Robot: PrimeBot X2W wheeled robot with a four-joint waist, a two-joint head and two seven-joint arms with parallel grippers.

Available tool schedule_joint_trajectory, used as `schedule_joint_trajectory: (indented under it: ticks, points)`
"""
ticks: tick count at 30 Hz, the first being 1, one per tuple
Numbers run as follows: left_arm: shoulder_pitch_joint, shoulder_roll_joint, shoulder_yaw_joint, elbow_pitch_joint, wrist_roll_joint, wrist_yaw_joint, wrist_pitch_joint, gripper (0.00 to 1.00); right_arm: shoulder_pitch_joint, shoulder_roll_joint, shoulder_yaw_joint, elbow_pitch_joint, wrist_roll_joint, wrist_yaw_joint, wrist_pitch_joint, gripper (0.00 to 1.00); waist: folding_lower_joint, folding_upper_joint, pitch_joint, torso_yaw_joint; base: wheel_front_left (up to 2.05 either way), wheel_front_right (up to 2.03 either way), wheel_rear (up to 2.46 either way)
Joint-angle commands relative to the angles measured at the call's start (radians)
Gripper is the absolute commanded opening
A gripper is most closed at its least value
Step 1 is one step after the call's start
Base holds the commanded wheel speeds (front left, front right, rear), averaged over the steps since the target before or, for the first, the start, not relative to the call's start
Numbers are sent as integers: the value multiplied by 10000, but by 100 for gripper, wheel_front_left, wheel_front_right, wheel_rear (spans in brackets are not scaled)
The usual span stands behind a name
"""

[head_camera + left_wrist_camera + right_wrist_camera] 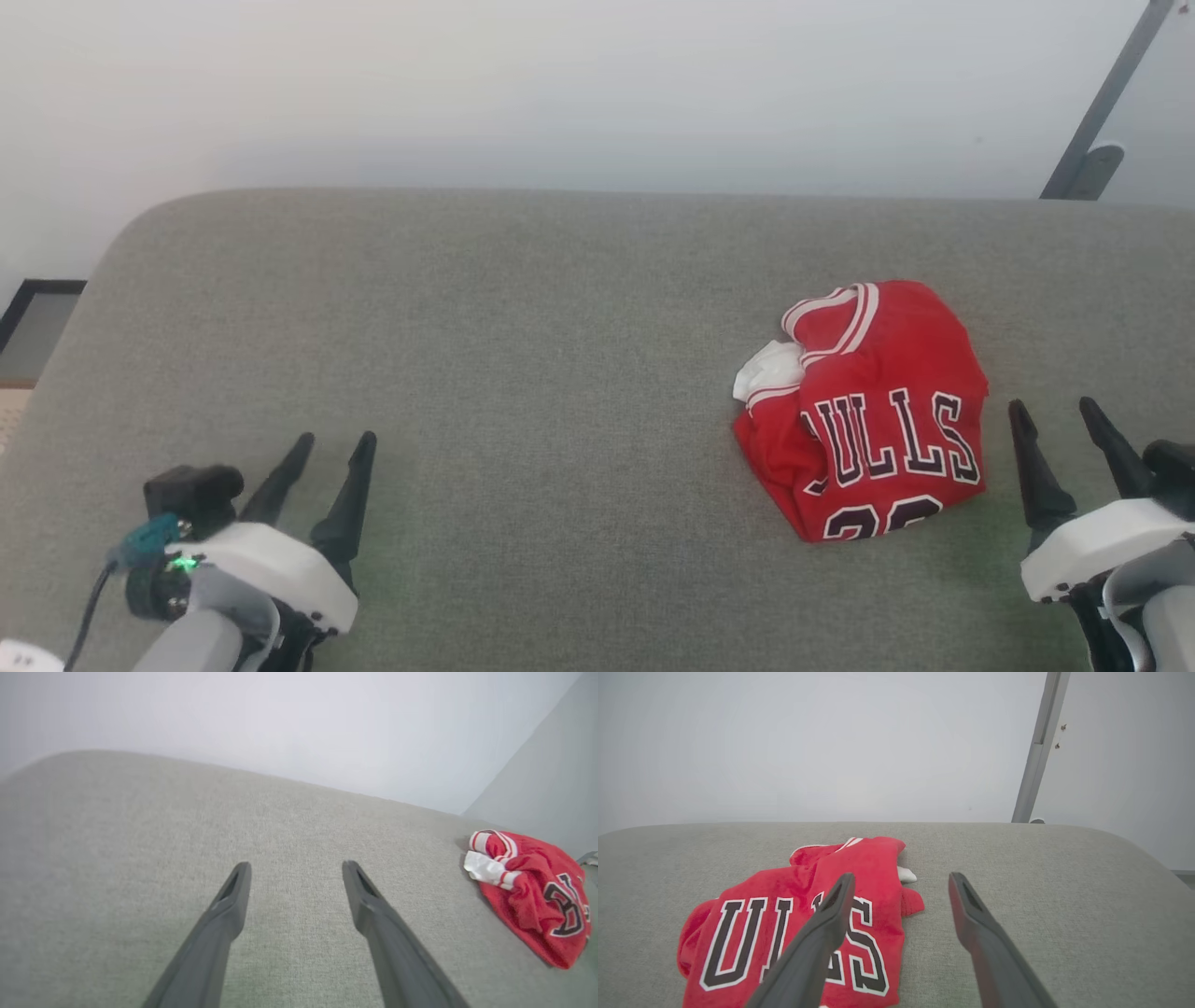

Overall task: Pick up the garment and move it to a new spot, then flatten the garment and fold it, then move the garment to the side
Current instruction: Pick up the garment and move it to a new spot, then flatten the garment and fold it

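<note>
Plainly both are empty: right end effector (1053,411) spread wide just beside the garment (887,411), left end effector (336,439) equally spread, well apart. The garment lies crumpled on the grey bench (523,355); likely light, limp cloth, best pinched at a raised fold.

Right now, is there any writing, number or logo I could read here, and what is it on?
"ULLS": black letters outlined in white, on the crumpled red jersey; the letter before them is mostly lost in a fold.
Number under those letters: only the tops of two digits show at the jersey's lower edge, so it cannot be read with certainty.
Grey upholstered surface: no writing on it.
</note>
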Motion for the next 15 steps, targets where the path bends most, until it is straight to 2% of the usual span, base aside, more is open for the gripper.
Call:
schedule_joint_trajectory:
  ticks: [1, 5, 8, 15]
  points:
    - [449, -123, 551, -573, 801, 166, -52, 100, 157, 23, -63, -117, 43, -14, -26, 100, 0, 0, -72, -28, 0, 0, 0]
    - [1374, -482, 1927, -2075, 2772, 418, -52, 100, 224, 71, -232, -397, 29, -14, -26, 100, 0, 0, -147, -85, 0, 0, 0]
    - [1927, -765, 2583, -2868, 3914, 369, -52, 100, 302, 143, -259, -699, -56, -14, -26, 100, 0, 0, -177, -142, 0, 0, 0]
    - [2568, -1452, 3438, -3147, 4905, -33, -53, 100, 441, 310, -359, -1115, -121, -14, -26, 100, 0, 0, -159, -324, 0, 0, 0]
